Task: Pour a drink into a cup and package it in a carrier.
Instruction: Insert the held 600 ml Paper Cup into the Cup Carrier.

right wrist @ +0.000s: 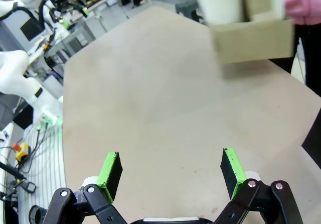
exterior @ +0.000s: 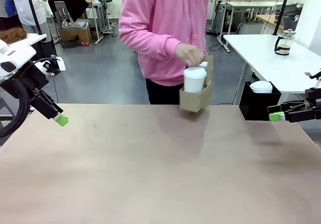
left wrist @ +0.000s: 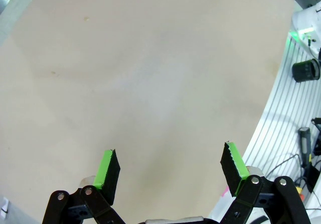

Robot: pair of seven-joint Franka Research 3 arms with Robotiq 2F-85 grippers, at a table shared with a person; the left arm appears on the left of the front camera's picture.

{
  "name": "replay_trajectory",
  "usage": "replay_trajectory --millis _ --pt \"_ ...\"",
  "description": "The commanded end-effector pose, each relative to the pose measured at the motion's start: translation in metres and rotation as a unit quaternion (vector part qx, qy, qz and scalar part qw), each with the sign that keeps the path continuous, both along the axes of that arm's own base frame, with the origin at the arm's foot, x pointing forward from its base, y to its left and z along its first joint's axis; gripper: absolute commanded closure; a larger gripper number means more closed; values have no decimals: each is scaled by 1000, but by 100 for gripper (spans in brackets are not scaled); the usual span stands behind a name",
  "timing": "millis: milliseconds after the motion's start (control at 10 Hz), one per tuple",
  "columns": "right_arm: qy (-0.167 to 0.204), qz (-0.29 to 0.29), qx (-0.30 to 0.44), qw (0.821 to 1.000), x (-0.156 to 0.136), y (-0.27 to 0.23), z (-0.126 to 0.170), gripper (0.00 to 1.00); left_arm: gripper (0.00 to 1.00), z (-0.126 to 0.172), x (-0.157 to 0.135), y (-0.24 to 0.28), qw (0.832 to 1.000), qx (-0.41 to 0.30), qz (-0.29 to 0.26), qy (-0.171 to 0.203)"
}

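A person's hand [exterior: 189, 54] grips the handle panel of the brown cardboard carrier [exterior: 194, 99] and holds it just above the table's far edge. A white lidded cup [exterior: 194, 79] stands in one of its slots. The right wrist view shows the carrier [right wrist: 253, 40] and the cup [right wrist: 220, 3] far ahead, blurred. My left gripper [exterior: 61, 119] hangs open at the table's left side, over bare tabletop [left wrist: 150, 83]. My right gripper [exterior: 276, 116] is open at the right edge, with nothing between its fingers [right wrist: 113, 171]. A glass jug [exterior: 284, 42] with a dark drink stands on the white table behind.
A black box [exterior: 253, 106] topped with a stack of white lids [exterior: 261, 87] stands on the table's far right corner. The person in a pink top [exterior: 160, 23] stands at the far side. The brown tabletop [exterior: 150, 163] lies bare between the arms.
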State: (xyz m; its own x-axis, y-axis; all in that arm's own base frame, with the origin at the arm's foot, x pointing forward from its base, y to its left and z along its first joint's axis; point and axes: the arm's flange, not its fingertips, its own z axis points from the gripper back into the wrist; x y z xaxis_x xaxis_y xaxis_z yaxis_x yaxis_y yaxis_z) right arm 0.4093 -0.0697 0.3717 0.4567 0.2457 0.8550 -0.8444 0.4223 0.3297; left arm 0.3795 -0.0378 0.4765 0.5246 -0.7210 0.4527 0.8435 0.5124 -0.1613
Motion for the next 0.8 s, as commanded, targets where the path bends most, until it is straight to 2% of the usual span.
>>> replay_trajectory --millis 0,700 --pt "-3 3 5 1000 -1 -1 2 0 0 -1 0 0 1000 -3 -1 1" --pt "-3 3 5 1000 -1 -1 2 0 0 -1 0 0 1000 -3 -1 1"
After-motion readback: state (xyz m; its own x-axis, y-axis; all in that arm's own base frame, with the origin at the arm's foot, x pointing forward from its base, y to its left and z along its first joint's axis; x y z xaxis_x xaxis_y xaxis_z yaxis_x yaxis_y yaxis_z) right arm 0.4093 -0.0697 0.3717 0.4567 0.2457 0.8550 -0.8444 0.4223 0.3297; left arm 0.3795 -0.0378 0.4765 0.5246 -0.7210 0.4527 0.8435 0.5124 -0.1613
